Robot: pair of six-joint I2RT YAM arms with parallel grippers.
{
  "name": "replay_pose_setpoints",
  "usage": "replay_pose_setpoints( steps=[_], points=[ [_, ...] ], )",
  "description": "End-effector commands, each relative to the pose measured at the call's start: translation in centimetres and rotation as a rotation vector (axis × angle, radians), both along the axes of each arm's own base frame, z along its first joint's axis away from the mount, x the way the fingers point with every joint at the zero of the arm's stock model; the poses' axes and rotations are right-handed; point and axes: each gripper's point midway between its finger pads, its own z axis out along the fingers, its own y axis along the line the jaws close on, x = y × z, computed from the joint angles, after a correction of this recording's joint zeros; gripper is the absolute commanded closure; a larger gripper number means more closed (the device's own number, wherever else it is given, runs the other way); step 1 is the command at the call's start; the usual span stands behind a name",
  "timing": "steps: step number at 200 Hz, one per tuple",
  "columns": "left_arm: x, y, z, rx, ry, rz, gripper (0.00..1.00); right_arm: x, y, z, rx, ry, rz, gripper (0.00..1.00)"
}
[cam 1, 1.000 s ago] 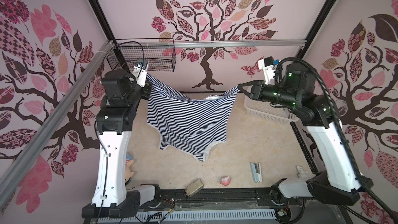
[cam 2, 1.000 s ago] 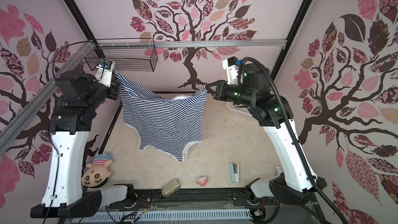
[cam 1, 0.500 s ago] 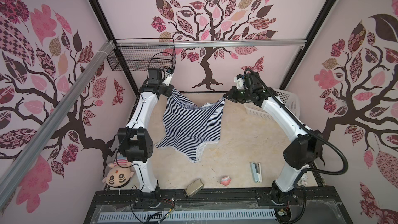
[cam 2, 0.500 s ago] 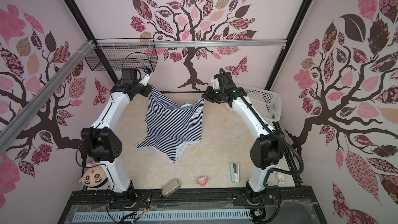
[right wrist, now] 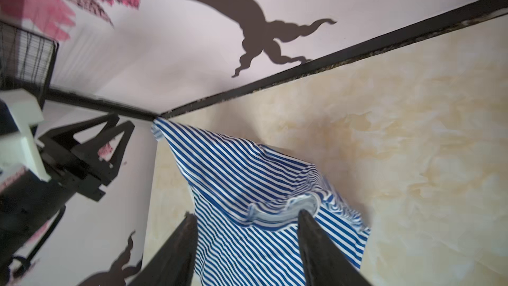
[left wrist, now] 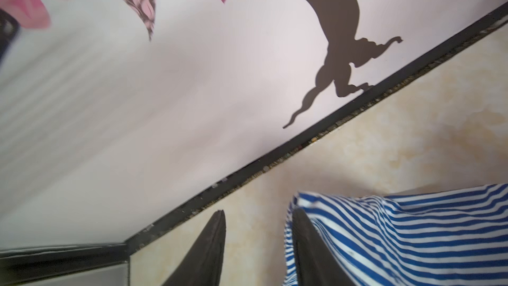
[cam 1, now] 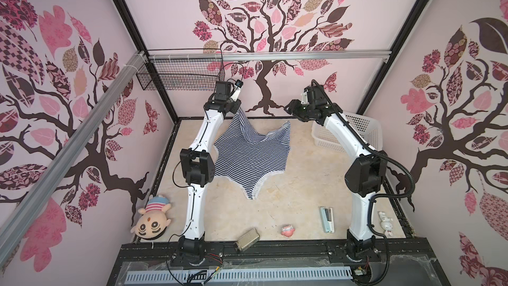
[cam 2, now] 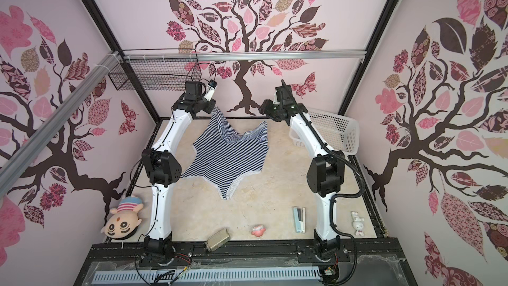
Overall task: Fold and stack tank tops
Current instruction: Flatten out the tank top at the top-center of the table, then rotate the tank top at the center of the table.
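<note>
left wrist view showed my left claw [left wrist: 258,213] spread, the tank top [cam 1: 253,155] sliding clear of it; my right claw [right wrist: 246,213] stood spread too. a second earlier both pinched it aloft, so i judged it laid out on the bench [cam 1: 302,185], ready for folding.

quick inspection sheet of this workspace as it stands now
surface: beige tabletop, no spills seen
job's things: striped tank top, spread unfolded, one corner just clear of the left gripper
clutter: plush doll, metal box, pink toy, stapler, rabbit figure along the near edge; white basket by the right arm
grippers: left gripper open; right gripper open above the cloth
cables: black hose on right arm; thin wires at the front
surroundings: tree-decal walls; wire basket on the back rail
</note>
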Motion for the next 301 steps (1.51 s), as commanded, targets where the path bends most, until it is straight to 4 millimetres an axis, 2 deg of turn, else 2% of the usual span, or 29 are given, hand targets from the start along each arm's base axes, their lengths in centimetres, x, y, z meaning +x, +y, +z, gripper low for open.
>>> replay_pose_setpoints(
  steps=[1,13,21,38,48,52,71,85,98,119,136,160,194,220,267,283,301],
  points=[
    [0.2,3.0,1.6,0.023,-0.044,0.133,0.48,0.0,-2.4,-1.3,-0.077,0.036,-0.107,0.29],
    [-0.9,3.7,2.4,0.024,-0.045,0.150,0.46,-0.9,-2.4,-1.3,-0.071,0.029,-0.098,0.27],
    [-2.3,3.5,2.7,0.017,-0.022,0.123,0.46,-1.9,-1.7,-1.3,-0.063,0.023,-0.064,0.24],
    [-6.3,2.7,1.5,0.001,0.068,0.057,0.46,-4.5,1.1,-1.5,-0.076,0.023,0.051,0.23],
    [-9.2,2.0,0.7,-0.008,0.116,0.012,0.46,-6.2,2.9,-2.4,-0.090,0.045,0.124,0.23],
    [-10.5,1.7,-0.8,-0.001,0.151,-0.004,0.46,-6.9,3.7,-2.8,-0.097,0.052,0.157,0.23],
    [-16.6,0.1,-4.1,0.033,0.250,-0.103,0.46,-9.8,6.7,-5.0,-0.128,0.103,0.264,0.24],
    [-20.2,-0.5,-6.5,0.043,0.314,-0.147,0.46,-11.6,8.7,-7.0,-0.145,0.129,0.339,0.25],
    [-22.9,-0.9,-8.6,0.033,0.377,-0.183,0.46,-12.4,9.6,-8.8,-0.177,0.147,0.369,0.25],
    [-25.3,-1.3,-12.1,0.045,0.458,-0.213,0.46,-12.9,10.1,-11.6,-0.204,0.187,0.393,0.29],
    [-26.0,-1.6,-14.2,0.061,0.516,-0.222,0.46,-13.0,10.1,-13.5,-0.213,0.212,0.407,0.36],
    [-25.6,-1.9,-16.3,0.050,0.586,-0.210,0.47,-13.3,10.1,-16.3,-0.223,0.269,0.407,0.44],
    [-24.6,-1.8,-19.9,0.079,0.721,-0.171,0.49,-13.8,9.5,-20.3,-0.248,0.346,0.391,0.49],
    [-24.4,-1.2,-22.0,0.121,0.772,-0.142,0.50,-14.3,9.5,-22.6,-0.247,0.395,0.395,0.51],
    [-24.2,0.7,-25.2,0.244,0.844,-0.096,0.51,-16.2,8.4,-25.1,-0.258,0.454,0.377,0.52],
    [-23.0,1.5,-25.7,0.284,0.821,-0.062,0.50,-17.1,8.0,-25.2,-0.244,0.465,0.362,0.52],
    [-20.7,2.5,-25.7,0.328,0.797,-0.002,0.50,-18.3,7.9,-25.2,-0.222,0.480,0.352,0.52]
  ],
)
